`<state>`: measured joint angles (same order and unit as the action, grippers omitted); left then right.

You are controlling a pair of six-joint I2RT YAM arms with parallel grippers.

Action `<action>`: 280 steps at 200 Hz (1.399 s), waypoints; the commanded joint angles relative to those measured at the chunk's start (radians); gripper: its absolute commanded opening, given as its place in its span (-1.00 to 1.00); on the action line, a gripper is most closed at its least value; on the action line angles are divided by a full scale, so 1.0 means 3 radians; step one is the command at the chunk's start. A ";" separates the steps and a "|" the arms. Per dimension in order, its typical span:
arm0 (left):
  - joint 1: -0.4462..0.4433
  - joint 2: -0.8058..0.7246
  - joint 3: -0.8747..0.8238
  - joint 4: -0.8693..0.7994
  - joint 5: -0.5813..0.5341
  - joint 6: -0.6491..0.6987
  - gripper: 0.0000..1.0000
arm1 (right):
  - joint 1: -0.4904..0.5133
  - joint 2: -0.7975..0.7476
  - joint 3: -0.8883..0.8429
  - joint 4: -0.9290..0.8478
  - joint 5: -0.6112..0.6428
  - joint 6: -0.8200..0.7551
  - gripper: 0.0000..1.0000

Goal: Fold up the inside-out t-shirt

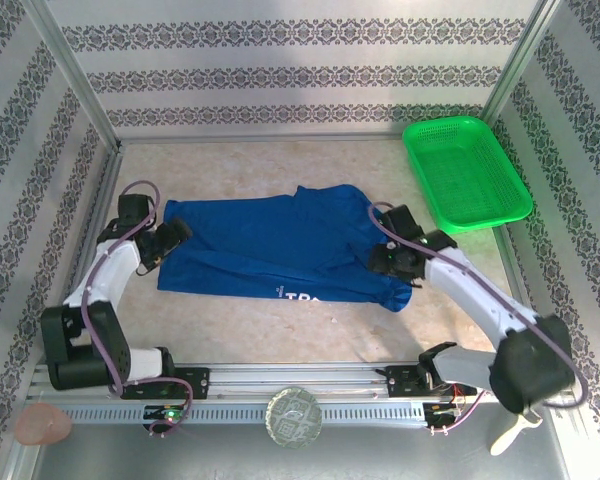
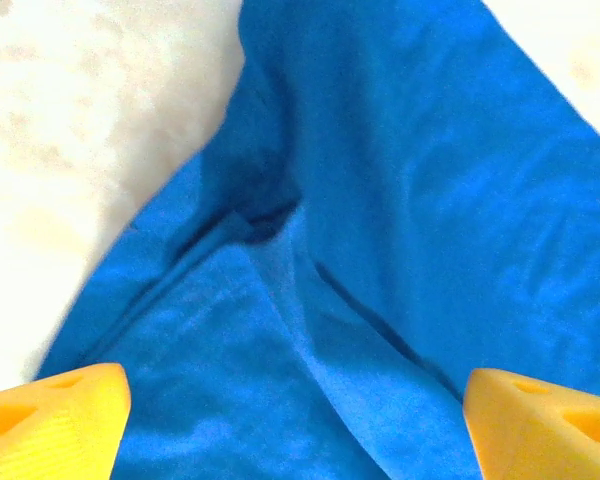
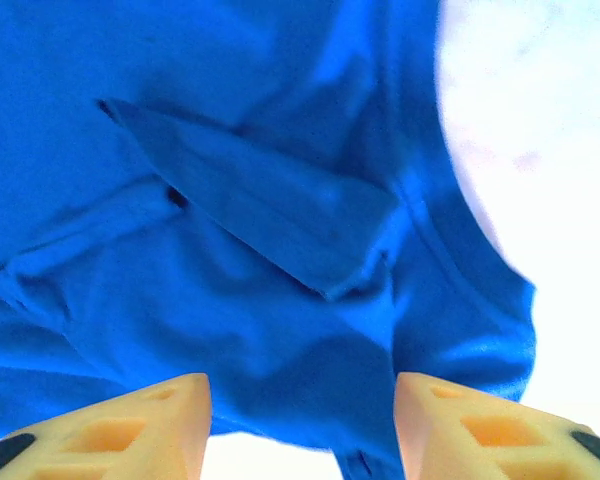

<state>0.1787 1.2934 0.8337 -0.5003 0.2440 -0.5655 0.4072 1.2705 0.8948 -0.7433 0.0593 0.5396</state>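
Note:
The inside-out t-shirt [image 1: 280, 250] is royal blue and lies flat and partly folded across the middle of the table, with white lettering near its front edge. My left gripper [image 1: 170, 240] hovers over its left end. In the left wrist view that gripper [image 2: 295, 430] is open, its yellow fingertips [image 2: 55, 425] wide apart above creased cloth [image 2: 380, 200]. My right gripper [image 1: 388, 257] is over the shirt's right end. In the right wrist view it [image 3: 300, 430] stands open above a folded flap of the shirt [image 3: 260, 220], with nothing pinched.
A green mesh basket [image 1: 467, 172] sits at the back right corner. Patterned walls close in the back and sides. A metal rail [image 1: 300, 380] with the arm bases runs along the near edge. Bare table [image 1: 280, 160] lies behind the shirt.

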 commanded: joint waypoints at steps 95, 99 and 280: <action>0.0006 -0.0511 -0.0363 -0.0061 0.0449 -0.0285 0.99 | 0.0204 0.1916 0.1348 -0.0007 0.0455 -0.0770 -0.01; 0.0007 -0.0507 -0.0365 -0.0052 0.0454 -0.0288 0.99 | 0.0196 0.1939 0.1353 0.0006 0.0442 -0.0763 -0.03; 0.0003 -0.0395 -0.0412 0.0059 0.0511 -0.0292 0.99 | -0.0004 0.1602 0.1283 0.0184 -0.0136 -0.0403 -0.13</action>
<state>0.1787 1.1721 0.7197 -0.5011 0.3859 -0.6407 0.3946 1.8706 1.3781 -0.6918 0.0509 0.3580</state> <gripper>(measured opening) 0.995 0.479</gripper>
